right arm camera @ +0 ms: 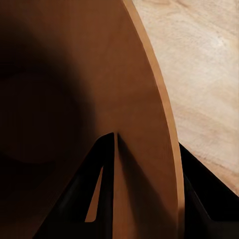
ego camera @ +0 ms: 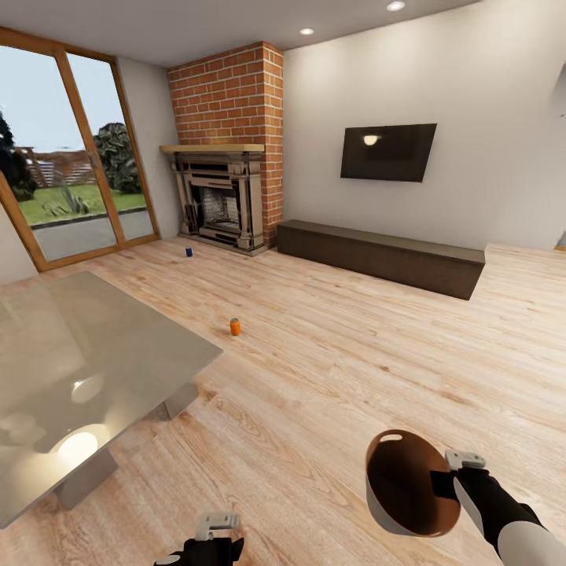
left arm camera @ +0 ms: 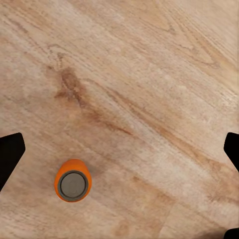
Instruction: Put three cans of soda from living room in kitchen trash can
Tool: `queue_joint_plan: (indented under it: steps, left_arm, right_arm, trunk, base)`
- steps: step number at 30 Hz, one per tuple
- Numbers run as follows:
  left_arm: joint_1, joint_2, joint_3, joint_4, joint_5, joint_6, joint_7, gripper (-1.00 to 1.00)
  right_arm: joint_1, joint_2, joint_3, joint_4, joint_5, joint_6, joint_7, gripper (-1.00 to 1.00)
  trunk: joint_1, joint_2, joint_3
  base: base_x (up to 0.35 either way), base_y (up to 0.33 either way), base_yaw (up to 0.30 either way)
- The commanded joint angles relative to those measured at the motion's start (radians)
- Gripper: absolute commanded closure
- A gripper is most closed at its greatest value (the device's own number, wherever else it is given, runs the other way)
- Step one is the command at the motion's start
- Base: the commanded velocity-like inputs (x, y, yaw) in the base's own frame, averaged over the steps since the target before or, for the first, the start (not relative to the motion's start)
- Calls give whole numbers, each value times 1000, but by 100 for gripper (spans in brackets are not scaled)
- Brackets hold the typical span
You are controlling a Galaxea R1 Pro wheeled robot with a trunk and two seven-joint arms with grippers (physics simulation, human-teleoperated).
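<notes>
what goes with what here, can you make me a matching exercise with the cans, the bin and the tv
Things:
1. blue can
2. orange can
3. bin
4. tv

Places:
a. held at its rim by the right gripper
b. on the white wall above the long bench
c. on the floor in front of the fireplace
d. on the open floor near the corner of the glossy table

Pairs: 1-c, 2-d, 3-a, 4-b

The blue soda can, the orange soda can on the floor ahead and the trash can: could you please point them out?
blue soda can [ego camera: 189, 252], head view, its side.
orange soda can [ego camera: 235, 327], head view, its side.
trash can [ego camera: 409, 483], head view, its dark inside.
</notes>
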State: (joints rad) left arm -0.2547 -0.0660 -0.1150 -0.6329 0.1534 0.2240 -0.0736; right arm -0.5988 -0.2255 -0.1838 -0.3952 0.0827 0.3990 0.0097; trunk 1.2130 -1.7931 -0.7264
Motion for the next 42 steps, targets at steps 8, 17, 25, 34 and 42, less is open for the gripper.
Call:
queue_joint_plan:
  steps: [8,17,25,34,42]
  left_arm:
    - [0,0,0,0,0,0,0,-100]
    - [-19,23,4,34,8,0,16,-100]
    - [-51,34,49,344,103,-2,27,-100]
    - [-53,34,62,358,121,-1,23,-100]
    - [-54,34,62,348,121,-9,26,-100]
  right_arm:
    - [-1,0,-2,-1,-5,0,5,100]
    - [-32,-3,-14,-27,-1,35,-5,100]
    - [-310,-3,-8,-80,2,446,-8,100]
    - [-314,1,-6,-82,3,468,-5,100]
    - [-313,2,-5,-82,3,469,-5,100]
  trunk:
    - [0,0,0]
    - [0,0,0]
    - [0,0,0]
    - [0,0,0]
    - [0,0,0]
  base:
    - [0,0,0]
    - [0,0,0]
    - [0,0,0]
    - [0,0,0]
    - [0,0,0]
